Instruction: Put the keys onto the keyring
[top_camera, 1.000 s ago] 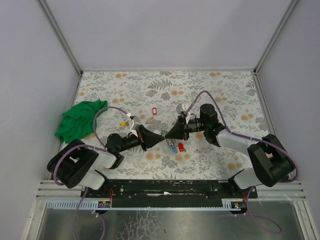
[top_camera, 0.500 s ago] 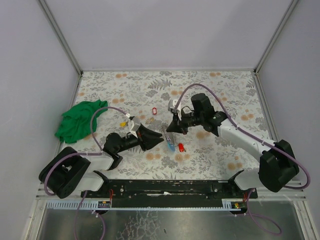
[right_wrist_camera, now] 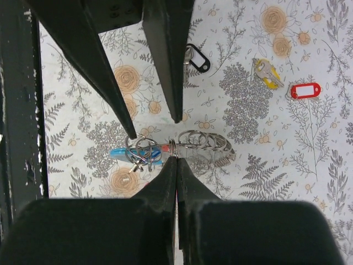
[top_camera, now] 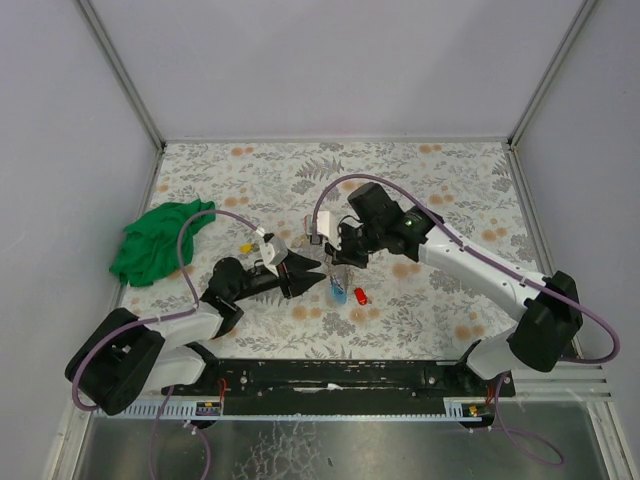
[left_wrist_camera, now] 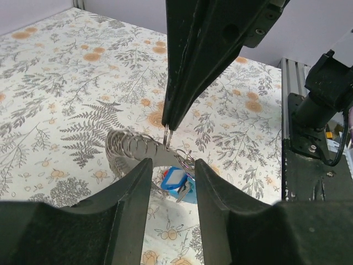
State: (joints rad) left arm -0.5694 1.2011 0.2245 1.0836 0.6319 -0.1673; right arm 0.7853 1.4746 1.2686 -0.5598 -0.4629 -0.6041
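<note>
The keyring [right_wrist_camera: 205, 141] is a curved metal strip carrying several wire rings, and it also shows in the left wrist view [left_wrist_camera: 129, 146]. My right gripper [right_wrist_camera: 176, 158] is shut on one small ring [right_wrist_camera: 172, 146] of it and points down over it [top_camera: 336, 268]. A blue-tagged key [right_wrist_camera: 118, 153] hangs in a cluster of rings at one end and shows in the left wrist view [left_wrist_camera: 176, 179] and the top view [top_camera: 339, 294]. My left gripper [left_wrist_camera: 172, 163] is open, its fingertips just short of that cluster [top_camera: 318, 278]. A red key [top_camera: 361, 296] lies beside it.
A red-tagged key [right_wrist_camera: 305, 90], a yellow key [right_wrist_camera: 266, 73] and a black-tagged key [right_wrist_camera: 196, 58] lie loose on the floral tabletop [top_camera: 450, 190]. A green cloth [top_camera: 155, 240] lies bunched at the left edge. Grey walls enclose the table.
My right arm has swung left and away from its base, and its gripper now points down over the keyring. My left gripper has reached a little further forward towards the keys.
</note>
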